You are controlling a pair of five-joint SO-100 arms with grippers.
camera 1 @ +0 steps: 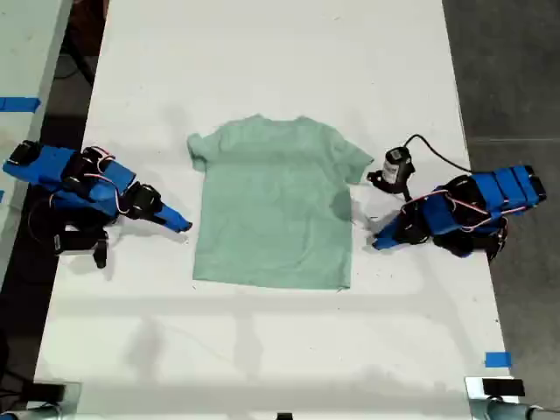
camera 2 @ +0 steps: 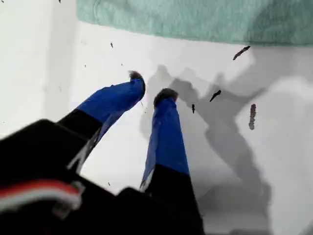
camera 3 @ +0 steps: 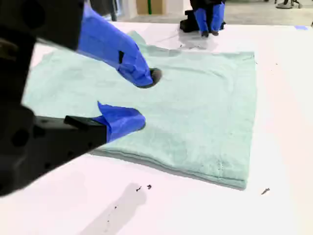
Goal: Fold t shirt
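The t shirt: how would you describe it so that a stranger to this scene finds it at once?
On the long white table in the exterior view, look between the two blue arms. The t shirt lies flat there, unfolded. It is the only cloth: pale mint green, short-sleeved, without print.

The t shirt (camera 1: 271, 206), pale mint green and plain, is lying flat and unfolded on the white table (camera 1: 262, 61). It is sitting mid-table, well clear of every edge, sleeves spread.
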